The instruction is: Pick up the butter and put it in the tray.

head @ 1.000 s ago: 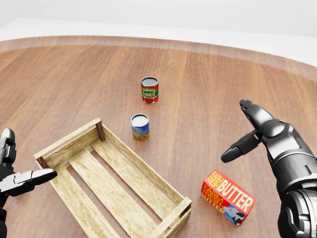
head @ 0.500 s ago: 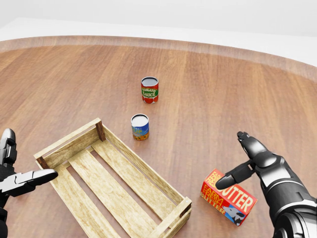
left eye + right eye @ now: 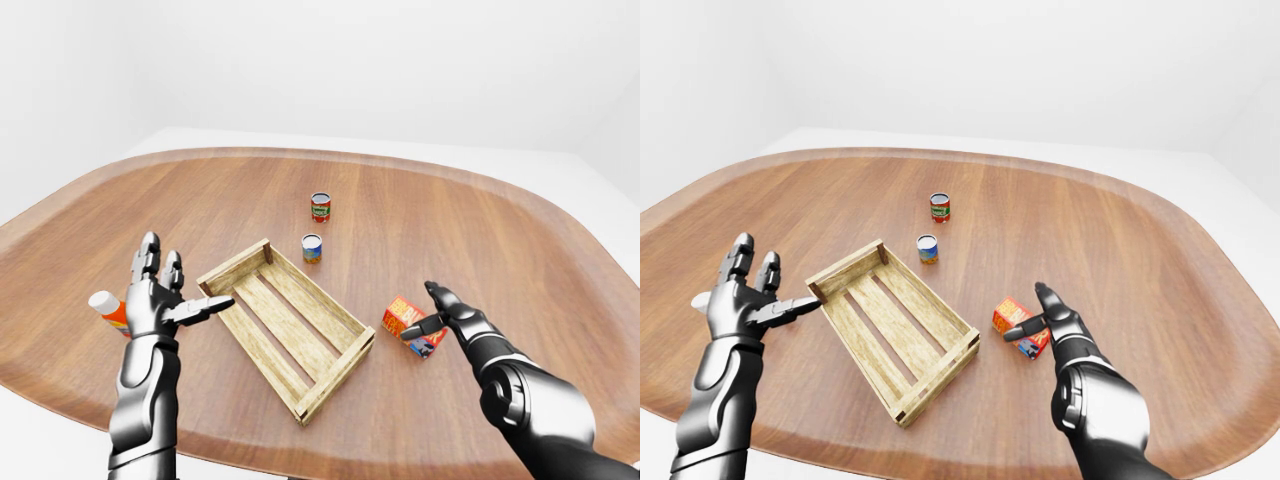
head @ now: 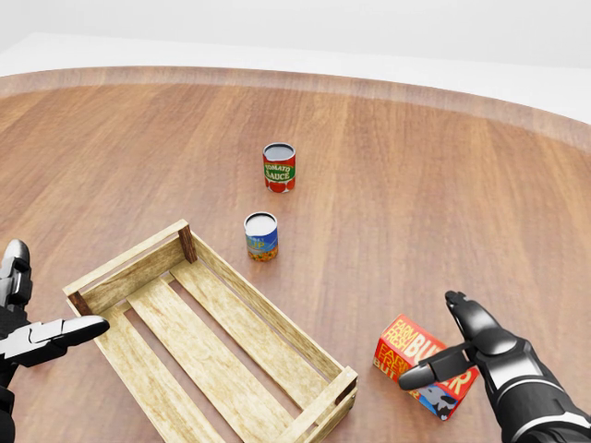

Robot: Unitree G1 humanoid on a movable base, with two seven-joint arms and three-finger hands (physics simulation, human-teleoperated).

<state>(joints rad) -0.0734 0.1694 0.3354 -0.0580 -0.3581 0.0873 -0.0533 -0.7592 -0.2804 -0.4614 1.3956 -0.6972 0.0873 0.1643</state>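
- Your right hand (image 4: 462, 346) hangs over the butter (image 4: 411, 354), fingers (image 4: 427, 370) spread. Thumb lies across the box's printed top, index reaches past its upper-right edge in the head view. Can't tell if anything touches the box; nothing closes round it.
- Butter: flat on the table (image 4: 416, 138), just right of the tray's (image 4: 134, 268) near-right corner in the head view, close to it but apart. Label side up, box skewed vs. the tray's long side.
- Tray: slatted wooden crate, set diagonally, nothing visible inside it.
- Your left hand (image 3: 160, 300) is held up left of the tray in the left-eye view, fingers spread, thumb pointing toward the tray's left end. Holds nothing.
- Others on the table: blue-label can (image 4: 261, 235) right of the tray's upper corner in the head view; tomato sauce can (image 4: 279, 167) further up from it, apart. A small white-capped orange bottle (image 3: 108, 307) peeks out left of the left hand, well left of the tray.
- Progress, judged from the layout: early stage. Reach looks about done; grasp, lift, carry and release all left.
- What's left for you: close the fingers round the box, lift it, carry it left over the tray's near wall, set it on the slats.
- Risk, my read: a top-down pinch on a slick carton may slip or spin.
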